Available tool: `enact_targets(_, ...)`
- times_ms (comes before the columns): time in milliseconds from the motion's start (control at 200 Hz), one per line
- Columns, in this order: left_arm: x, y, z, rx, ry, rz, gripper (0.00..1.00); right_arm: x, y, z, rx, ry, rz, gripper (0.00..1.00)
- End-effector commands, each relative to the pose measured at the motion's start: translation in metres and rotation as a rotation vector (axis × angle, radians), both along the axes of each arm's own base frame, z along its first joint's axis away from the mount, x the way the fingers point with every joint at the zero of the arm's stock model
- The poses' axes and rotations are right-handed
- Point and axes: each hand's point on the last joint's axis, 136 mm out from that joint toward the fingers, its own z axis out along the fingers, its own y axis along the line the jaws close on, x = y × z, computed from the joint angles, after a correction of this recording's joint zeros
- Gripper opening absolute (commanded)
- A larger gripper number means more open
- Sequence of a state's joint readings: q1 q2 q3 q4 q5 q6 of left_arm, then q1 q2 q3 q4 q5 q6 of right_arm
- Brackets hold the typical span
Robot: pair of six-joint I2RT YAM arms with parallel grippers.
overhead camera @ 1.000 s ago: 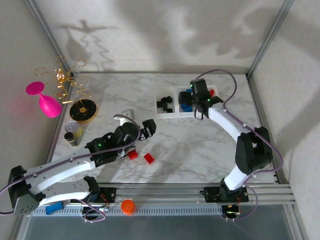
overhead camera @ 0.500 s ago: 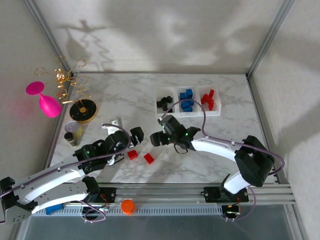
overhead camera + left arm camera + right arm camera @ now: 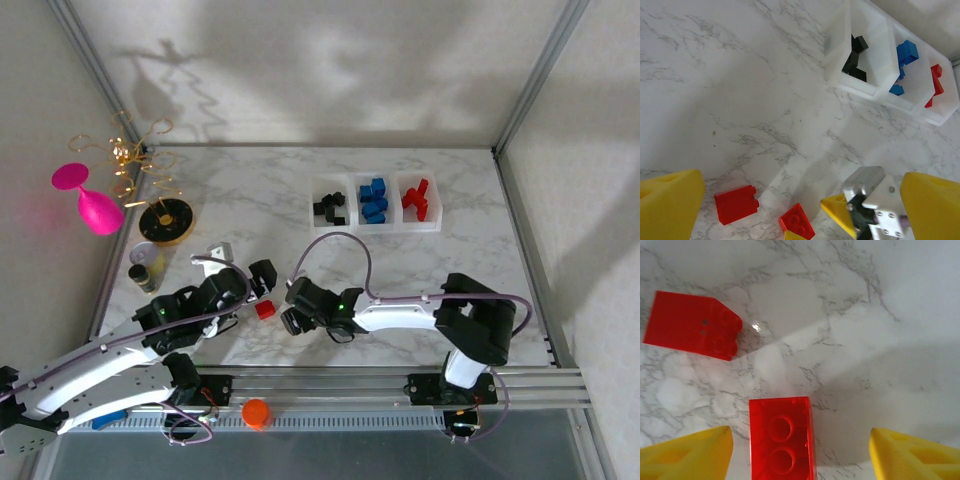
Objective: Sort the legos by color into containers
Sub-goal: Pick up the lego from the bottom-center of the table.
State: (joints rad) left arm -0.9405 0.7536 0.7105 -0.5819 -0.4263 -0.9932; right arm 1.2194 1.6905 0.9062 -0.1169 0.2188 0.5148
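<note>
Swung down from the bins (image 3: 375,230), the right arm (image 3: 400,312) is setting its jaws, apart, astride a red two-stud brick (image 3: 782,437) for pickup.

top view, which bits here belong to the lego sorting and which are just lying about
Part of the job: loose red legos; joined containers; sorted legos already in them.
Just lying about: pink goblet; gold wire stand; small cup; orange cap.
</note>
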Motion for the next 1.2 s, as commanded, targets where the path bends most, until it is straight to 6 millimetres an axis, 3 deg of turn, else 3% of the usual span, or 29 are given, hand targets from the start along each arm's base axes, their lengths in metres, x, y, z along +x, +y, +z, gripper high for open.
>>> enact_targets(0, -0.002, 0.018, -0.002, 0.009, 0.004, 0.074, 1.00, 0.008, 0.005, 0.000, -0.028, -0.032, -0.059, 0.69)
enact_targets(516, -0.002, 0.020, -0.001, 0.004, -0.012, 0.077, 1.00, 0.004, 0.007, -0.025, -0.086, 0.005, -0.055, 0.48)
enact_targets(686, -0.002, 0.021, -0.004, 0.009, -0.012, 0.076, 1.00, 0.001, 0.011, -0.020, -0.045, 0.030, -0.057, 0.36)
enact_targets(956, 0.001, 0.013, 0.008, -0.010, -0.035, 0.051, 1.00, 0.010, 0.008, 0.013, 0.068, 0.061, -0.093, 0.27)
enact_targets(1197, 0.009, -0.005, 0.019, -0.016, -0.052, 0.003, 1.00, 0.058, -0.037, 0.049, 0.111, 0.008, -0.228, 0.25)
